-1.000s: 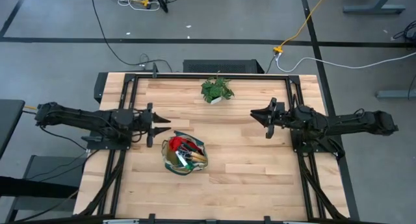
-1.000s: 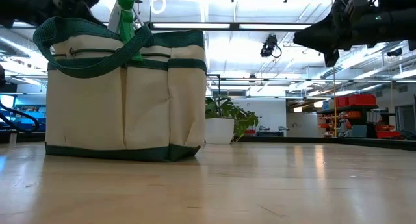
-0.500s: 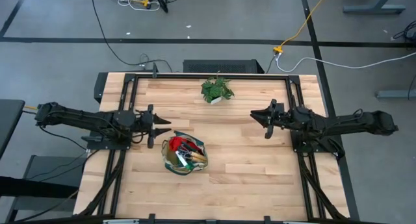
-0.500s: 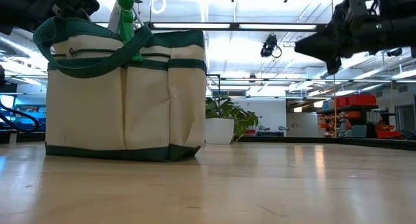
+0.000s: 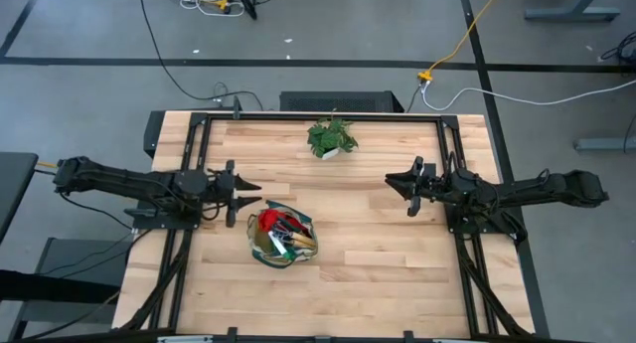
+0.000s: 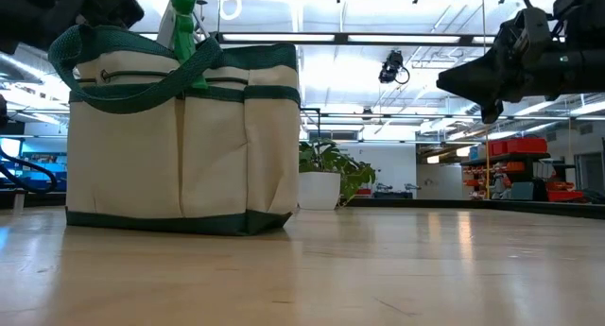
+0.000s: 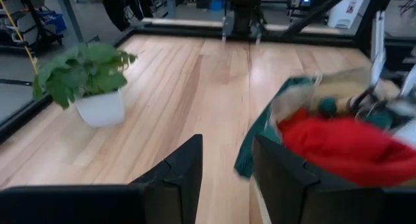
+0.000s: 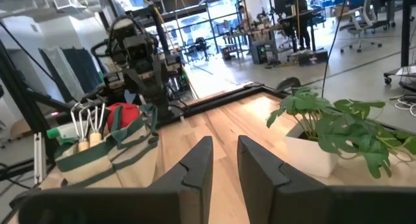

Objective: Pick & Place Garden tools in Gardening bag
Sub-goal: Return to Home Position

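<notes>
The cream gardening bag [image 5: 282, 235] with dark green trim stands on its base on the table, left of centre. It holds red gloves [image 7: 338, 146], a wooden-handled metal rake [image 8: 88, 123] and a green piece that sticks out of its top [image 6: 184, 24]. My left gripper [image 5: 254, 192] hovers open and empty just beyond the bag's far left corner. My right gripper [image 5: 390, 181] hovers open by a narrow gap and empty over the table's right half, well clear of the bag. The pruners cannot be made out.
A leafy plant in a white pot [image 5: 331, 138] stands near the far edge, at the middle. Black frame rails [image 5: 452, 234] run along the table's left and right sides. Bare wood [image 5: 378, 263] lies to the right of the bag and in front of it.
My right gripper has drawn back a little toward the table's right edge and sunk slightly, still empty. The bag and the tools in it have not moved.
</notes>
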Controlling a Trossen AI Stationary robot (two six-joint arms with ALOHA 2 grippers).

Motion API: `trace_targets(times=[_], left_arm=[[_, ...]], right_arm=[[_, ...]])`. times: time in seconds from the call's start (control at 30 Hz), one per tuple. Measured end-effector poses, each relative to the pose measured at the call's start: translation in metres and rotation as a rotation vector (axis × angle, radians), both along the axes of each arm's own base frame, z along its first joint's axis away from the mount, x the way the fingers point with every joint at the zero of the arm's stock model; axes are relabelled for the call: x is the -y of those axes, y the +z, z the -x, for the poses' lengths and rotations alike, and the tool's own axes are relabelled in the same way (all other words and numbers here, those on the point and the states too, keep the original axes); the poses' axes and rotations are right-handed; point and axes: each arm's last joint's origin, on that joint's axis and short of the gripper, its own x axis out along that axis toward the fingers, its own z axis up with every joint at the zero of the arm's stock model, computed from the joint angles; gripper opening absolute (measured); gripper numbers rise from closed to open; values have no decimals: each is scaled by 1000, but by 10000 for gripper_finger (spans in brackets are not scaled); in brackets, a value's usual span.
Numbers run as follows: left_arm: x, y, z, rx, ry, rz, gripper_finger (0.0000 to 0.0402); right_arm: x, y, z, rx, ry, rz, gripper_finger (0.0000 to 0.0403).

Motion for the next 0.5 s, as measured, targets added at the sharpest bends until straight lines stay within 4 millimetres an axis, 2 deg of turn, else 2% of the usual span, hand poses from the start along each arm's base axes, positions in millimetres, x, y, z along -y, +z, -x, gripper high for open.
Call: trace_targets(times=[0.5], left_arm=[[-3,-67,11,-58,86,54,140]], right_arm=[[0,0,0,-2,0,-1,70]])
